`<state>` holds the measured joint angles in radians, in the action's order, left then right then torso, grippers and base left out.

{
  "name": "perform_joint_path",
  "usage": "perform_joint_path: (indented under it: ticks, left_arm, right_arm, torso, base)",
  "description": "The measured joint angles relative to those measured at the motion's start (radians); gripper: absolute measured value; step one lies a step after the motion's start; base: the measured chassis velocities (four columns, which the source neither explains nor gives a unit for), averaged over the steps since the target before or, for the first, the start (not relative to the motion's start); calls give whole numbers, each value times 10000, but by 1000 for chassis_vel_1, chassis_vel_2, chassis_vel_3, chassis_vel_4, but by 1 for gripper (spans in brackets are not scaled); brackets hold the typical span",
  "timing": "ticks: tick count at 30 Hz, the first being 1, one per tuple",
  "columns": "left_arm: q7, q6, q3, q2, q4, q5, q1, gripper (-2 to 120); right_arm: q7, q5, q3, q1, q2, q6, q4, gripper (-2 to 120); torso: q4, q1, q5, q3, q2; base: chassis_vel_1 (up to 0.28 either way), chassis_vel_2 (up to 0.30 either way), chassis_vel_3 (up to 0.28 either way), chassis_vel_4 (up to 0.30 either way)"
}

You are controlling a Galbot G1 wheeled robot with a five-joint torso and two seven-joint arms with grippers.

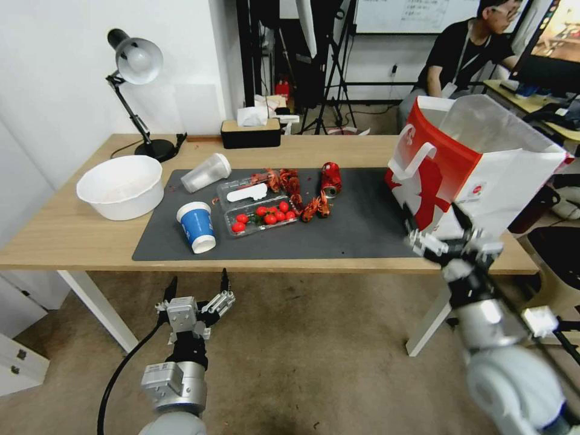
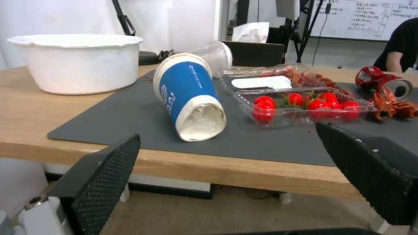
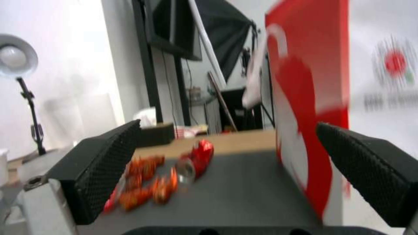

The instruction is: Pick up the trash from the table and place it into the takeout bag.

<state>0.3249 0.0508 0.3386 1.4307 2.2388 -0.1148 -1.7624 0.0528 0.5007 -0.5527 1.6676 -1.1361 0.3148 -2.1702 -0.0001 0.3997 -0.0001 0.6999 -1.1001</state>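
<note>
Light-wood table (image 1: 72, 232) on white legs, set against a white wall, with a dark grey mat (image 1: 356, 226) across its middle.

Left gripper (image 1: 198, 287): fingers spread, holding nothing, hanging a little above and short of the table's near edge. Straight beyond its fingertips lay a blue-and-white paper cup (image 2: 190, 96) on its side on the mat, closed base turned toward the fingers. Past the cup lay a clear plastic cup (image 1: 206, 172), also on its side. Off to the outer side of the left finger stood a white bowl (image 1: 121, 186) on the bare wood.

Beyond the inner finger sat a clear tray of cherry tomatoes (image 2: 305, 106), with crayfish shells (image 1: 290, 181) and a crushed red can (image 1: 330, 178) farther along the mat.

Right gripper (image 1: 441, 226): fingers spread and empty, at the mat's right end, just beside the base of the takeout bag (image 1: 477, 163), which stood upright with its mouth open. The can lay ahead, between its fingers.
</note>
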Motion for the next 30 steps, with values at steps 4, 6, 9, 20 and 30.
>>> perform_joint_path:
  ticks: [4, 6, 9, 20, 30]
  left_arm:
    - [-7, 28, -20, 0, -41, 15, 0, 100]
    - [-11, 41, -35, 0, -44, 23, 1, 100]
    - [-17, 44, -50, 0, -45, 29, 2, 100]
    - [-24, 149, -112, -23, -208, 29, 75, 100]
    - [-28, 136, -140, -54, -234, 21, 123, 100]
  right_arm:
    - [-139, -150, 139, 342, -317, 250, 337, 100]
    - [-190, -150, 216, 412, -385, 287, 521, 100]
    - [-316, -150, 342, 465, -478, 353, 805, 100]
    - [-541, -175, 526, 469, -700, 380, 1362, 100]
    - [-560, -175, 537, 417, -778, 331, 1545, 100]
  torso:
    - [1, 0, -1, 0, 0]
    - [2, 0, 0, 0, 0]
    - [1, 1, 0, 0, 0]
    - [2, 3, 0, 1, 0]
    - [1, 3, 1, 1, 0]
  base:
    - [0, 0, 0, 0]
    - [0, 0, 0, 0]
    - [0, 0, 0, 0]
    - [0, 0, 0, 0]
    - [0, 0, 0, 0]
